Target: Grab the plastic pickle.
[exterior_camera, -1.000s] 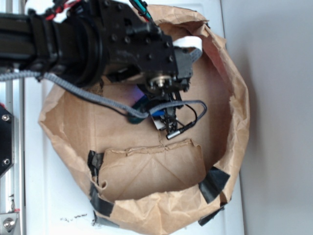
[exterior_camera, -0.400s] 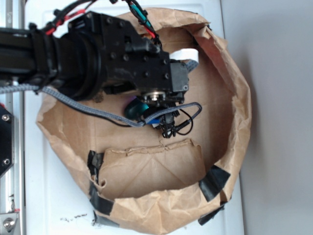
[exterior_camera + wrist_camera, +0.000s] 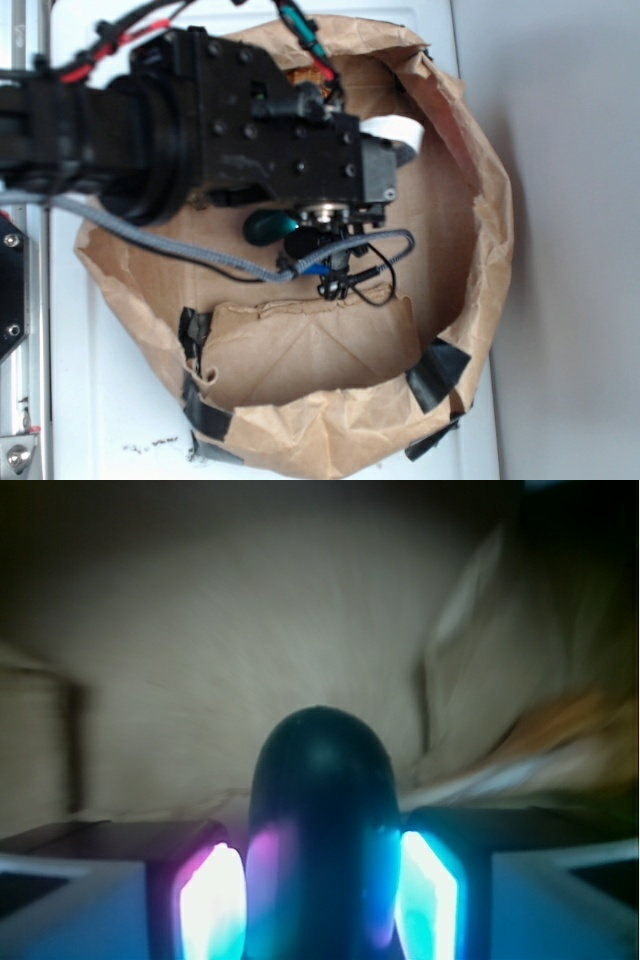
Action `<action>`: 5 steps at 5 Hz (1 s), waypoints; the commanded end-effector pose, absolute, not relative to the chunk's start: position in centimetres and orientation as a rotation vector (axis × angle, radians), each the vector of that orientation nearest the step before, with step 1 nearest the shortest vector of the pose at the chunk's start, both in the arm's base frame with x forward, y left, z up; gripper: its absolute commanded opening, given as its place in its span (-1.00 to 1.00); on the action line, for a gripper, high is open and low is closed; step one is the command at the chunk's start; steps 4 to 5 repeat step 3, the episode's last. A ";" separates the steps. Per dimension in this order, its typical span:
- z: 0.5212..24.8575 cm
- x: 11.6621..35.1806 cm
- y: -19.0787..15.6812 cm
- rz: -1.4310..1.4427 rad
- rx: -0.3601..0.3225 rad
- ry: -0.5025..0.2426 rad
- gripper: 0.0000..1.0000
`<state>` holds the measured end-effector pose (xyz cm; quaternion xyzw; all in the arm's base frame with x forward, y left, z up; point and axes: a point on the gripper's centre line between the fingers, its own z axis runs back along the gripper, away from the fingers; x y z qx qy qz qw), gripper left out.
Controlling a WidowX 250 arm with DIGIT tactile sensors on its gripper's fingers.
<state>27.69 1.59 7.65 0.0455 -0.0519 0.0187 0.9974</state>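
Observation:
The plastic pickle (image 3: 320, 780), dark green, glossy and round-ended, stands up between my two glowing pads (image 3: 212, 900) in the wrist view. My gripper (image 3: 320, 885) is shut on it, both pads pressed against its sides. From the exterior view only one rounded end of the pickle (image 3: 265, 228) pokes out to the left under the black wrist, and the gripper (image 3: 298, 240) itself is mostly hidden by the arm and its cables. The brown paper floor lies below, blurred.
A crumpled brown paper bag wall (image 3: 480, 200) rings the work area, patched with black tape (image 3: 435, 372). A folded paper flap (image 3: 310, 345) lies at the front. An orange object (image 3: 305, 78) sits at the back, partly covered by the arm.
The arm has risen toward the camera and shifted a little left, carrying the pickle with it. The gripper has stayed shut on the pickle.

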 end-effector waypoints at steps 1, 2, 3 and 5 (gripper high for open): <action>14.4 28.1 -0.1 -0.105 0.106 -0.134 -1.00; 15.6 27.6 -0.7 -0.159 0.090 -0.118 -1.00; 16.1 27.3 -1.0 -0.155 0.106 -0.126 -1.00; 16.1 27.3 -1.0 -0.155 0.106 -0.126 -1.00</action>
